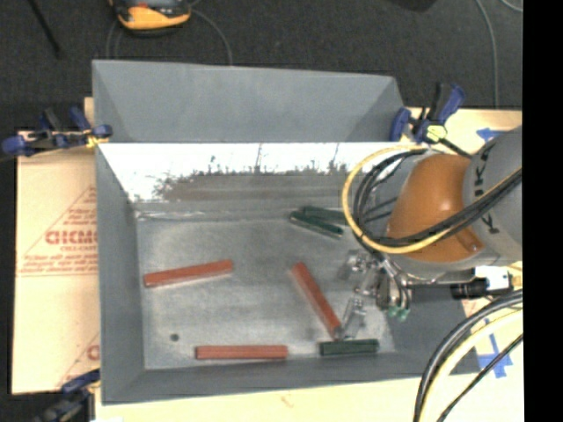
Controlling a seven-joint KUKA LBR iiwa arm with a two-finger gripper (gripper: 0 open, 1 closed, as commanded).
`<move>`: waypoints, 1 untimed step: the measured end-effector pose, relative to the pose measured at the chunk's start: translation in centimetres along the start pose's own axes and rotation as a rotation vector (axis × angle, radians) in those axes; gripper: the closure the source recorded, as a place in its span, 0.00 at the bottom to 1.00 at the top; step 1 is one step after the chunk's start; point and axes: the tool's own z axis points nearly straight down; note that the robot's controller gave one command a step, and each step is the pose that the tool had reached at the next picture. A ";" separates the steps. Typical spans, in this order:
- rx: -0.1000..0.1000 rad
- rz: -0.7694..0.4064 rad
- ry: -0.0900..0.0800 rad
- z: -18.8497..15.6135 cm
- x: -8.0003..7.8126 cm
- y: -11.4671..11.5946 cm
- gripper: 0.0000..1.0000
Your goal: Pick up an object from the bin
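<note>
- The bin [119, 271] holds six loose bars lying on its grey floor, two of them side by side, with no heap.
- The arm [431, 209] reaches in from the right and hangs low over the bin's right end.
- Three are red bars. The left red bar [187, 274] lies mid-floor and the front red bar [240, 352] lies along the near wall. The slanted red bar [315, 300] runs from the centre toward the front right.
- Three are green bars. The two back green bars lie near the far wall and the front green bar [348, 348] sits in the front right corner.
- The gripper [356, 316] is low by the slanted red bar's near end, just above the front green bar. I cannot tell how wide it is open, and nothing can be seen in its grasp.
- The step in hand looks like the descent or the grasp itself. The target is likely the slanted red bar or the front green bar, but I cannot say which.
- The next move calls for closing squarely across one bar's narrow width, clear of the other. Then it needs a straight lift away from the nearby wall, so the bar does not slip or snag.
</note>
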 end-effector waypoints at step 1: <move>-0.001 0.232 -0.004 5.9 -5.0 2.9 0.00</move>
